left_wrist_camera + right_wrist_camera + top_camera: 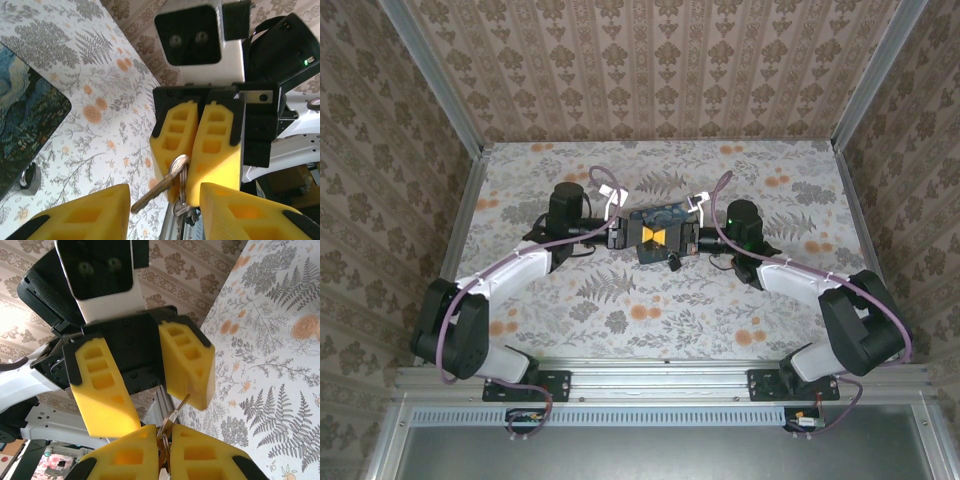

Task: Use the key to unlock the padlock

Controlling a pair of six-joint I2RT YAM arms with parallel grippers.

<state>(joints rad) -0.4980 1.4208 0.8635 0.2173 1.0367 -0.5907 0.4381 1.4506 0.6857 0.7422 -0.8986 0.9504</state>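
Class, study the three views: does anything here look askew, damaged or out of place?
The key sits askew. The shut right gripper pinches it by its head, so the blade slants out sideways instead of lining up with the fingers, towards the open left gripper. Nothing looks spilled or damaged.

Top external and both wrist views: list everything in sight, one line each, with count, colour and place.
box: one, dark blue with painted swirls, mid-table under the two claws
padlock: one, dark, at the box's near edge; too small to detail
keys: at least two, silver, one pinched in the right claw, blade pointing toward the left claw, another hanging below it
table: one, pale fern print with orange flowers
walls: three, beige patterned wallpaper, around the table
left arm: one, black and white, reaching in from the left
right arm: one, black and white, reaching in from the right
left claw: one, yellow fingers, open, facing the key
right claw: one, yellow fingers, shut on the key
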